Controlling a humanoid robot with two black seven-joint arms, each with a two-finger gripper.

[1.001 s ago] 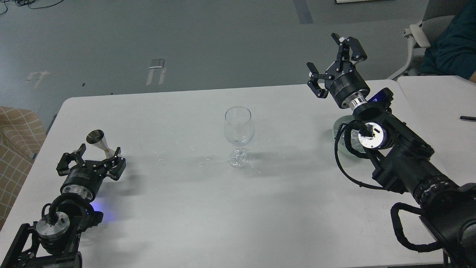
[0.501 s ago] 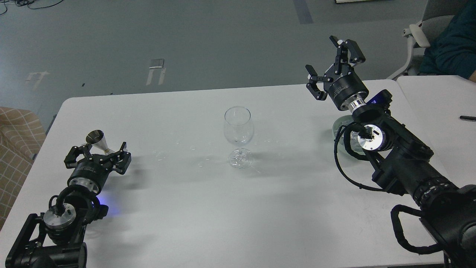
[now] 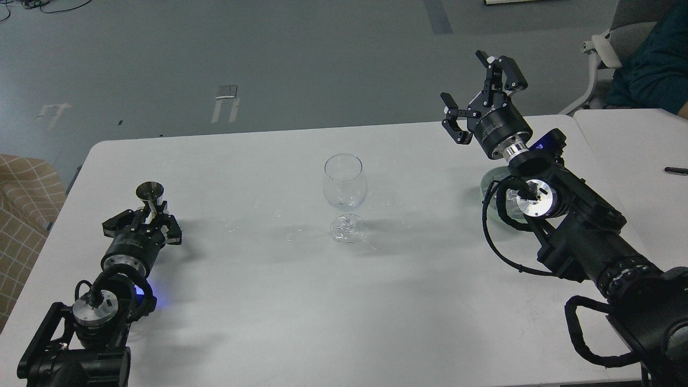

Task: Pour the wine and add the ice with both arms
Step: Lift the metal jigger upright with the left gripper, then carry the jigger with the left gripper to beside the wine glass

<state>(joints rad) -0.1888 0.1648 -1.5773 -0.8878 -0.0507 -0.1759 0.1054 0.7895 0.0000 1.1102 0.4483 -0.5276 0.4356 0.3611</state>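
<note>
A clear wine glass (image 3: 345, 185) stands upright at the middle of the white table (image 3: 269, 301); its bowl looks empty. A small silver jigger (image 3: 150, 192) stands upright at the left. My left gripper (image 3: 144, 221) has its fingers drawn in around the jigger's lower part. The wine is not visible inside the jigger. My right gripper (image 3: 477, 97) is open and empty, raised above the table's far right edge. A glass bowl (image 3: 490, 185) sits under my right arm, mostly hidden; the ice cannot be made out.
Small clear drops or bits (image 3: 232, 224) lie on the table left of the glass. A second white table (image 3: 634, 145) with a black pen (image 3: 675, 171) stands at the right. A seated person (image 3: 653, 64) is behind it. A tan checked seat (image 3: 24, 199) is at the left.
My left gripper moved forward and closed its fingers around the jigger, which went from tilted to upright. My right gripper barely moved and stays open.
</note>
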